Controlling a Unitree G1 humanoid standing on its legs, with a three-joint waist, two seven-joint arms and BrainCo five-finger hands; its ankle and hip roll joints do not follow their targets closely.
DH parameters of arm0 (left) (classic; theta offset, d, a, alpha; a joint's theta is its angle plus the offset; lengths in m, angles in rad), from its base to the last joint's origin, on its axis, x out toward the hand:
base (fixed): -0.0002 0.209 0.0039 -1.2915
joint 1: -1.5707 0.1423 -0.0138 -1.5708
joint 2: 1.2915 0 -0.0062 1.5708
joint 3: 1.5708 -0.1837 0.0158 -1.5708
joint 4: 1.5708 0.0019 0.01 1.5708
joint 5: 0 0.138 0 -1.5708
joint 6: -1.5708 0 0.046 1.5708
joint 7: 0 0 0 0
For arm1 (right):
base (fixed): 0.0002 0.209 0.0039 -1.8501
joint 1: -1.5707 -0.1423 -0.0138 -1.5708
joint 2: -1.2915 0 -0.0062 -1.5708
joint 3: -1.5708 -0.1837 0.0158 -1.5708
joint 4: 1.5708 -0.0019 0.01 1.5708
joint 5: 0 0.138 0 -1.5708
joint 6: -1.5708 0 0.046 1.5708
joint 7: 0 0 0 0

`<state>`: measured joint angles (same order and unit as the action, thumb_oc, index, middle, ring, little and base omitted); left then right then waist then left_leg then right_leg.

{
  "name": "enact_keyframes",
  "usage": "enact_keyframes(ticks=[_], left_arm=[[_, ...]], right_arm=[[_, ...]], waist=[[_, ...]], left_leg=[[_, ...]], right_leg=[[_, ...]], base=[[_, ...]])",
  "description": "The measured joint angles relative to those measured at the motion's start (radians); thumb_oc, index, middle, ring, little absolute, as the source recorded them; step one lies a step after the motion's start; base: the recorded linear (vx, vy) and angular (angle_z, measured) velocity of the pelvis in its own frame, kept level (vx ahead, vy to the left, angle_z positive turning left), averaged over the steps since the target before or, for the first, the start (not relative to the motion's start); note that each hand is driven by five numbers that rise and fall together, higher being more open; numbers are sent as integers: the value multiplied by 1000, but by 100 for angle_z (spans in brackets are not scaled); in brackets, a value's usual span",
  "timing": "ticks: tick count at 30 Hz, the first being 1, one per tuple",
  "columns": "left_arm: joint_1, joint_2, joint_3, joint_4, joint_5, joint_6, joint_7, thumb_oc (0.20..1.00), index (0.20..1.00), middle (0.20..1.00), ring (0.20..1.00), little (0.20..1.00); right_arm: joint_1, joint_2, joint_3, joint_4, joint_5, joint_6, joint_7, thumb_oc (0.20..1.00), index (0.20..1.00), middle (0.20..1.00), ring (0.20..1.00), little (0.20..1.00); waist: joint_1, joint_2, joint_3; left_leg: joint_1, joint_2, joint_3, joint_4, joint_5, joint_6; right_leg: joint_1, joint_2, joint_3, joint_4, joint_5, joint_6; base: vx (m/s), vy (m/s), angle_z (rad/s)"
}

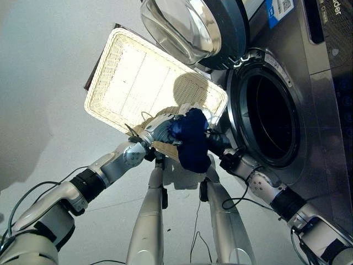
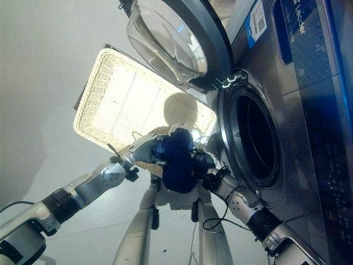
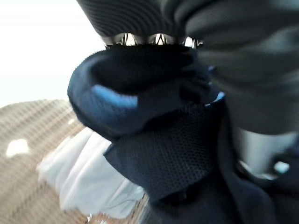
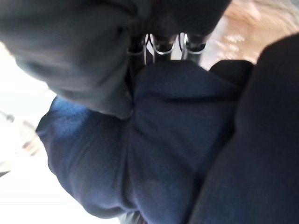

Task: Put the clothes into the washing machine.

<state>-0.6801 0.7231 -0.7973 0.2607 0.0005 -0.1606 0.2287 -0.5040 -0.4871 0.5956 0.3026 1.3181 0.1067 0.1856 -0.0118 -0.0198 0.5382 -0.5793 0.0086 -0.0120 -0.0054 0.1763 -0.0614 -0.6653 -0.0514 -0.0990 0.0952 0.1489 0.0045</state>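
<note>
The left hand (image 1: 161, 131) is opening its fingers while the right hand (image 1: 216, 142) clutches a bunched dark-blue mesh garment (image 1: 190, 141), seemingly with curled fingers, above the cream wicker basket (image 1: 132, 77) beside the open silver front-loading washing machine (image 1: 270, 118).

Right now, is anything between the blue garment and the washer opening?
Nothing visible blocks it. The dark blue garment is bunched between the left hand and right hand, over the near edge of the wicker basket. The washing machine drum opening sits just beside it, dark and unobstructed, with the door swung wide open.
</note>
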Motion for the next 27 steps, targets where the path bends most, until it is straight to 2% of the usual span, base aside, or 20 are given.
enact_keyframes(ticks=[2,4,6,7,10,11,15,17,18,22,23,25,26,27], left_arm=[[16,-1,6,3,-43,2,16,1000,1000,1000,1000,1000],[57,-11,50,7,-131,-1,50,1000,1000,1000,1000,1000],[78,-25,94,20,-177,-4,71,1000,1000,1000,1000,1000],[91,-44,136,40,-225,-6,96,1000,1000,1000,1000,1000],[119,-73,224,53,-304,-3,154,1000,1000,1000,1000,1000],[141,-75,260,67,-336,-1,186,1000,1000,1000,1000,1000],[212,-81,361,80,-389,2,240,1000,1000,1000,1000,1000],[237,-84,413,120,-423,0,242,1000,1000,1000,1000,1000],[238,-86,425,137,-432,0,241,1000,1000,1000,1000,1000],[242,-100,468,224,-489,-9,222,1000,1000,1000,1000,1000],[247,-124,469,257,-495,-30,205,1000,1000,1000,1000,1000],[270,-137,468,276,-495,-34,192,1000,1000,1000,1000,1000],[271,-142,465,287,-495,-40,186,1000,1000,1000,1000,1000],[273,-168,462,321,-496,-64,178,1000,1000,1000,1000,1000]], right_arm=[[9,13,-1,21,92,31,40,200,200,200,200,200],[28,43,-9,47,277,67,113,200,200,200,200,200],[39,72,-21,64,364,73,146,200,200,200,200,200],[46,99,-39,78,461,70,167,200,200,200,200,200],[60,168,-120,97,573,24,206,200,200,200,200,200],[64,187,-169,95,608,-21,232,200,200,200,200,200],[70,198,-295,90,624,-127,249,200,200,200,200,200],[68,210,-383,91,629,-173,252,200,200,200,200,200],[68,220,-402,91,630,-187,252,200,200,200,200,200],[41,243,-520,39,632,-384,138,200,200,200,200,200],[19,243,-586,-14,637,-538,0,200,200,200,200,200],[-33,221,-640,-18,641,-682,-128,200,200,200,200,200],[-44,215,-621,-8,621,-722,-144,200,200,200,200,200],[-94,212,-633,41,628,-824,-285,200,200,200,200,200]], waist=[[1,0,0],[3,0,0],[3,0,0],[2,6,-1],[2,20,0],[1,39,0],[0,97,-1],[0,119,-1],[0,119,-1],[-7,128,-4],[-19,140,-3],[-26,145,-2],[-23,146,-3],[-23,161,-5]], left_leg=[[3,0,1,0,0,0],[7,0,4,0,0,0],[11,0,7,0,0,0],[14,0,11,-2,0,0],[19,-2,22,-10,0,1],[26,-5,35,-17,2,3],[40,-11,64,-35,5,8],[56,-11,70,-43,6,9],[62,-11,73,-45,6,9],[82,-10,95,-54,6,9],[85,-11,101,-55,6,9],[92,-14,115,-60,6,9],[96,-15,121,-61,6,9],[97,-20,125,-61,6,9]], right_leg=[[2,0,1,0,0,0],[4,0,3,0,1,0],[6,0,6,0,1,1],[7,-1,10,-1,2,2],[7,-1,22,-7,9,4],[7,-3,33,-14,14,8],[8,-6,59,-29,26,14],[18,-5,63,-32,27,14],[19,-5,63,-32,29,10],[26,-4,68,-35,31,11],[29,-4,73,-37,33,13],[31,-5,85,-43,37,18],[33,-5,90,-46,40,19],[34,-10,94,-50,45,21]], base=[[-3,-55,-1],[-3,-49,-2],[-5,-13,-4],[-5,11,-6],[4,32,-11],[20,67,-15],[35,46,-16],[45,13,-16],[35,10,-14],[46,31,-12],[53,47,-4],[40,48,-12],[57,48,-14],[66,44,-7]])
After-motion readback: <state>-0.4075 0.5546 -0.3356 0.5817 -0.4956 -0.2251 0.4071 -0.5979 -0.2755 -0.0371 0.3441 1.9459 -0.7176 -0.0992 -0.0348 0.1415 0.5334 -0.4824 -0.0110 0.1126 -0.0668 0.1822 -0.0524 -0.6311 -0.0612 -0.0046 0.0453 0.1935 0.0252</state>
